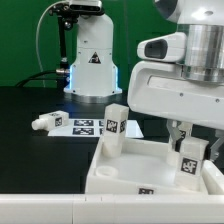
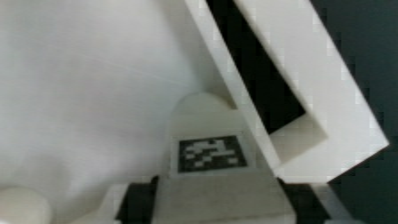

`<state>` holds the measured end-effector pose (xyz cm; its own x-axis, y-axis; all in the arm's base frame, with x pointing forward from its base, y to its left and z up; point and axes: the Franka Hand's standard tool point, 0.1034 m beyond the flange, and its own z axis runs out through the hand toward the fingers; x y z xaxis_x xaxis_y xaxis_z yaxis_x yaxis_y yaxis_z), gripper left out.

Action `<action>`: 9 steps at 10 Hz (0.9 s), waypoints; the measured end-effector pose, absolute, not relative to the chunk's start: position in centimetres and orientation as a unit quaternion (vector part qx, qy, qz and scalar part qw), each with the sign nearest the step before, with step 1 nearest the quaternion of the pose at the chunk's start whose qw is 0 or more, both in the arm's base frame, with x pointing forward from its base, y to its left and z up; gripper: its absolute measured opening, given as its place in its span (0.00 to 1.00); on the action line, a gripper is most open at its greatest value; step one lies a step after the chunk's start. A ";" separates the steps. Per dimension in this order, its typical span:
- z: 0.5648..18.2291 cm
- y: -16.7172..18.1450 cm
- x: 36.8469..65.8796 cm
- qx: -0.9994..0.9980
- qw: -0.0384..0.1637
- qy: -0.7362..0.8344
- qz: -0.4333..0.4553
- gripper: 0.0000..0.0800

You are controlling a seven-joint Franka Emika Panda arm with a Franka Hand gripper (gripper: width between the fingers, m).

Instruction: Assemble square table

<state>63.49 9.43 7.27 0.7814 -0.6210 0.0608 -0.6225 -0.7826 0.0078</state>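
Observation:
The white square table panel (image 1: 150,175) lies rim up at the front of the exterior view. One stubby white leg (image 1: 112,128) stands upright at its far corner on the exterior view's left. My gripper (image 1: 190,147) reaches down over the panel's side on the exterior view's right, shut on a second tagged leg (image 1: 190,165). In the wrist view that leg (image 2: 215,140) sits between my two black fingers (image 2: 157,196), over the panel's flat inner face (image 2: 89,90) and close to its raised rim (image 2: 294,90). A third leg (image 1: 47,122) lies loose on the black table.
The marker board (image 1: 86,125) lies flat behind the panel. The arm's white base (image 1: 90,60) stands at the back. A long white bar (image 1: 60,208) runs along the front edge on the exterior view's left.

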 end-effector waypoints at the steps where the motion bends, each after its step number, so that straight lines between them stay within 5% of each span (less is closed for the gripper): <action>1: 7.3 9.2 63.5 0.943 0.015 -0.331 0.028 0.36; 6: 8.4 9.3 63.7 0.947 0.011 -0.320 0.029 0.36; 8: 9.1 9.4 63.9 0.946 0.006 -0.321 0.034 0.72; 9: 8.9 9.4 63.8 0.946 0.008 -0.321 0.032 0.72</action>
